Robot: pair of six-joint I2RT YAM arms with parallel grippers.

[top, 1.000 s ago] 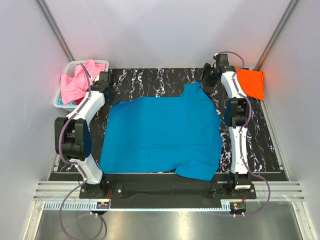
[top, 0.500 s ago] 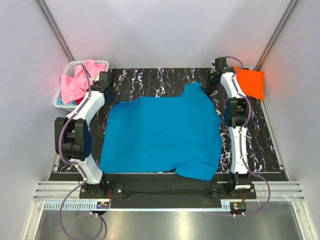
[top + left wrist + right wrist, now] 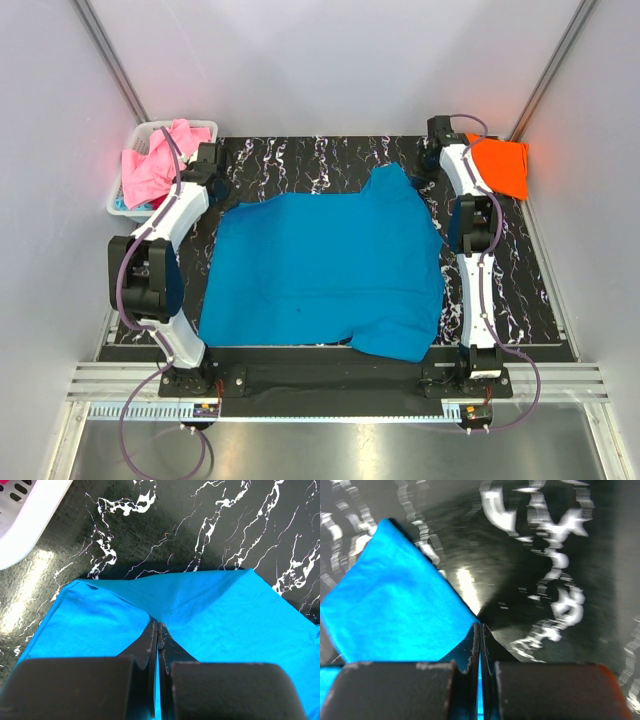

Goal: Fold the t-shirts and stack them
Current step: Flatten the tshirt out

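Observation:
A bright teal-blue t-shirt (image 3: 325, 265) lies spread flat on the black marbled mat (image 3: 300, 160). My left gripper (image 3: 217, 188) is at its far-left corner, shut on a raised pinch of the blue cloth (image 3: 165, 600); in the left wrist view the gripper (image 3: 157, 625) has cloth between its jaws. My right gripper (image 3: 422, 172) is at the far-right sleeve (image 3: 390, 595); in the right wrist view the gripper (image 3: 480, 626) is shut on that sleeve's edge. A folded orange t-shirt (image 3: 502, 166) lies at the far right. A pink t-shirt (image 3: 155, 160) fills the basket.
A white lattice basket (image 3: 150, 130) stands at the far left beside the mat, its wall (image 3: 25, 525) close to my left gripper. Grey walls enclose the table on three sides. A metal rail (image 3: 330, 385) runs along the near edge.
My right gripper has closed on the sleeve's edge and shifted slightly right and toward the near edge. The left gripper has kept its hold and place.

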